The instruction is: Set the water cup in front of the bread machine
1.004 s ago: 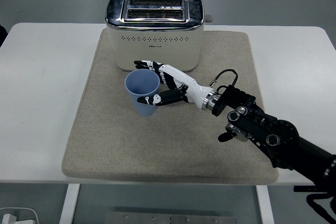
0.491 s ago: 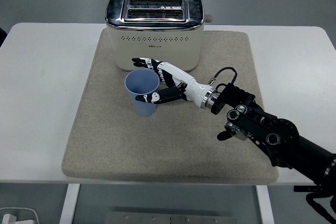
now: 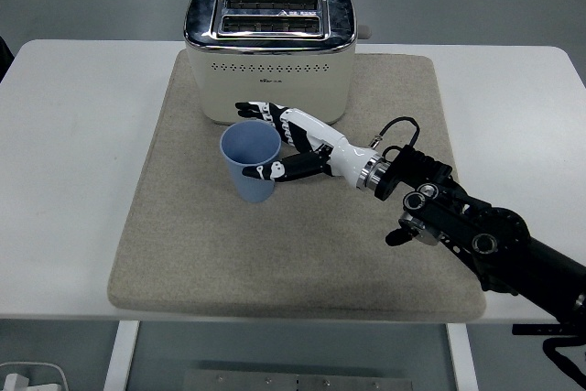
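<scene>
A light blue water cup [image 3: 249, 164] stands upright on the beige mat [image 3: 183, 244], just in front of the cream and chrome bread machine [image 3: 270, 52]. My right hand [image 3: 260, 142] reaches in from the lower right and wraps the cup from its right side. Its fingers [image 3: 259, 112] pass behind the rim, between the cup and the bread machine. The thumb [image 3: 267, 172] presses on the cup's front wall. My left arm does not show.
The mat covers the middle of the white table [image 3: 64, 135]. My black right forearm [image 3: 476, 235] lies over the mat's right front part, with a looped cable [image 3: 396, 130] at the wrist. The bread machine's lever knob [image 3: 364, 31] sticks out to the right.
The cup and my right hand have shifted a few pixels to the right and slightly nearer. The hold on the cup looks the same.
</scene>
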